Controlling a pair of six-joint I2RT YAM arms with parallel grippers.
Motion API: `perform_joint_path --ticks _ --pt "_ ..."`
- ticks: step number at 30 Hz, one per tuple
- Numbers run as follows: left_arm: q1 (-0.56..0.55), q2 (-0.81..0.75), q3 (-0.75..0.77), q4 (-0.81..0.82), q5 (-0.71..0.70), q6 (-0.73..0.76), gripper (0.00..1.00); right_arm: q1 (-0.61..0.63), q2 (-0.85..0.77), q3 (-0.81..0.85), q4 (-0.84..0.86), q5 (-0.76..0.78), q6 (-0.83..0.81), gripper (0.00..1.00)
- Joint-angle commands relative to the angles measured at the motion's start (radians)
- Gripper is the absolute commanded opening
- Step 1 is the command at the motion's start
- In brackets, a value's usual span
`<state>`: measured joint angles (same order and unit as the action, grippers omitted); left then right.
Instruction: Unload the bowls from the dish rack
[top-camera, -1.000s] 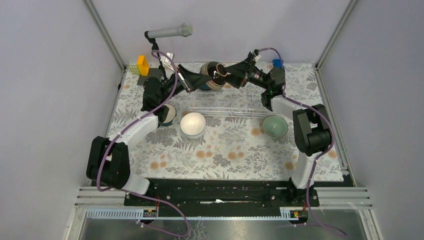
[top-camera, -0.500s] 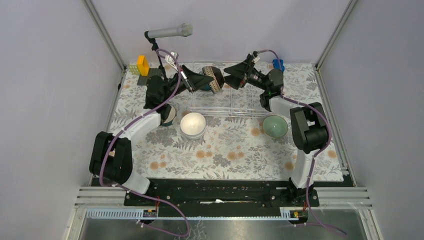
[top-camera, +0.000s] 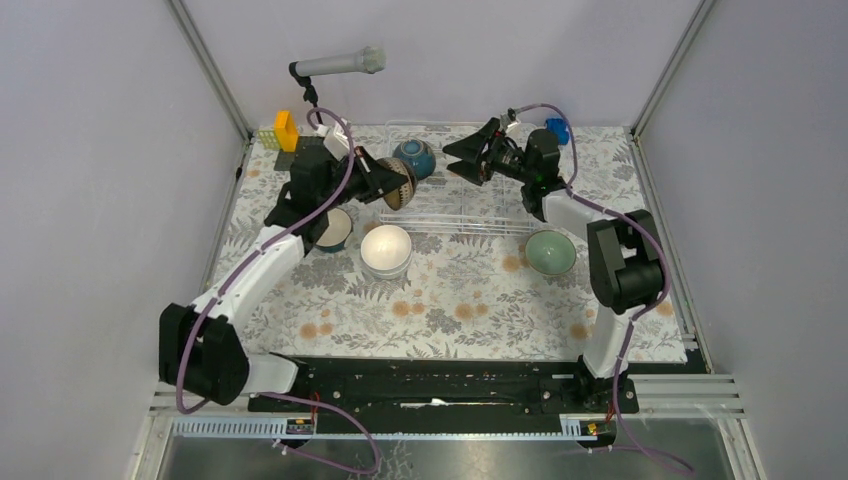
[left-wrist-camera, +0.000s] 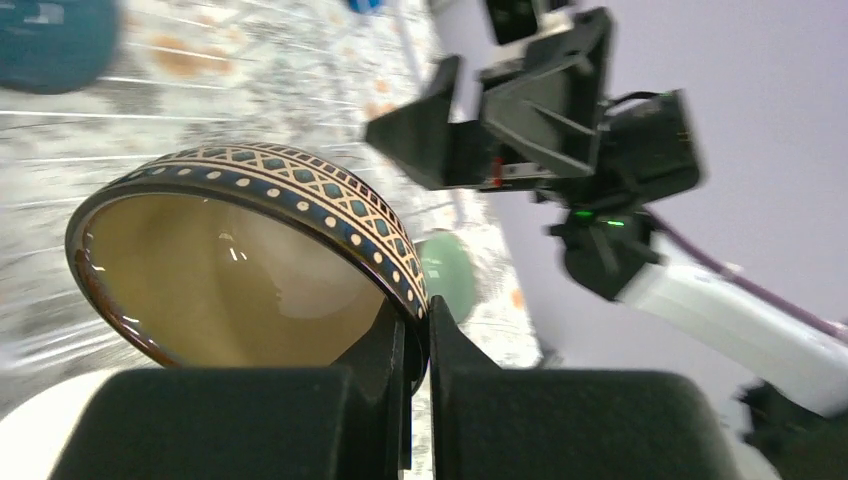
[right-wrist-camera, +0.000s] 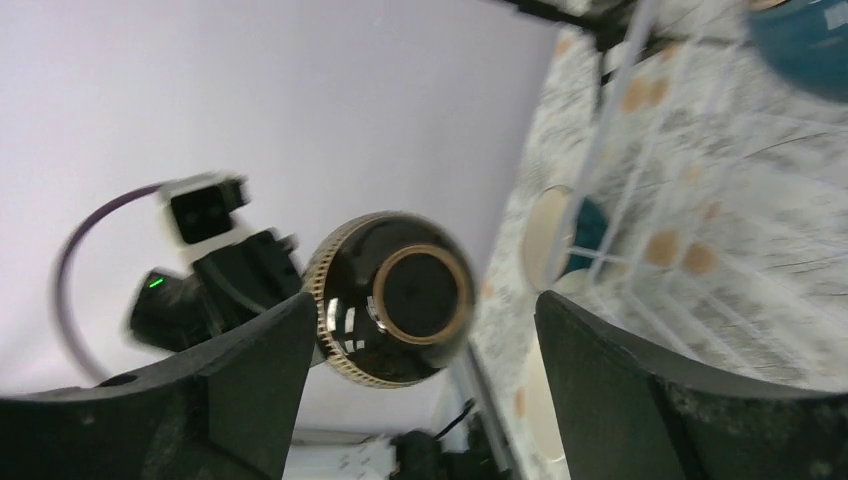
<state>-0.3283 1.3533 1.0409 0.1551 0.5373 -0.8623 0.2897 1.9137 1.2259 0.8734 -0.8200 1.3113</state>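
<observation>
You see one teal bowl (top-camera: 414, 158) tipped inside the dish rack (top-camera: 478, 208). The brown bowl (top-camera: 397, 187), patterned at the rim, hangs on its side at the rack's left end, pinched by the left gripper (left-wrist-camera: 418, 335). Nearer you stand a second teal bowl (top-camera: 335, 228), a white bowl (top-camera: 386, 250) and a mint bowl (top-camera: 551, 252).

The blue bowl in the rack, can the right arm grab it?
Probably yes. The right gripper is open and empty, close beside the blue bowl in the dish rack, with nothing between them.

The brown bowl (left-wrist-camera: 240, 275) has a tan inside and a blue-and-cream diamond band. Grey leaves and orange blooms pattern the tablecloth (top-camera: 450, 300).
</observation>
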Motion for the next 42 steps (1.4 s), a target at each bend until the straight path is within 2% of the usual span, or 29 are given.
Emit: perform_joint_path --ticks 1,4,6,12,16,22,26,30,35,42 --pt "0.002 -0.144 0.106 -0.302 -0.298 0.244 0.0 0.01 -0.144 0.044 -0.352 0.161 -0.355 0.87" --pt "0.002 -0.2 0.104 -0.424 -0.467 0.279 0.0 0.019 -0.174 0.065 -0.483 0.24 -0.452 0.87" --pt "0.002 -0.238 0.089 -0.505 -0.63 0.228 0.0 0.026 -0.184 0.074 -0.525 0.276 -0.49 0.87" --pt "0.002 -0.317 0.077 -0.737 -0.959 0.102 0.0 0.058 -0.183 0.105 -0.613 0.36 -0.563 0.85" --pt "0.004 -0.308 0.076 -0.857 -1.042 0.051 0.0 0.085 -0.175 0.129 -0.658 0.4 -0.607 0.84" --pt "0.043 -0.277 0.011 -0.956 -1.013 -0.038 0.0 0.107 -0.177 0.141 -0.685 0.429 -0.64 0.85" --pt "0.079 -0.25 -0.039 -0.942 -0.961 -0.046 0.0 0.115 -0.186 0.139 -0.71 0.454 -0.68 0.85" --pt "0.131 -0.204 -0.103 -0.865 -0.849 -0.067 0.0 0.126 -0.202 0.138 -0.756 0.501 -0.734 0.85" --pt "0.198 -0.085 -0.096 -0.869 -0.777 -0.093 0.0 0.131 -0.278 0.091 -0.76 0.553 -0.778 0.87" --pt "0.259 0.026 -0.041 -0.89 -0.861 -0.107 0.0 0.131 -0.287 0.082 -0.794 0.562 -0.856 0.87"
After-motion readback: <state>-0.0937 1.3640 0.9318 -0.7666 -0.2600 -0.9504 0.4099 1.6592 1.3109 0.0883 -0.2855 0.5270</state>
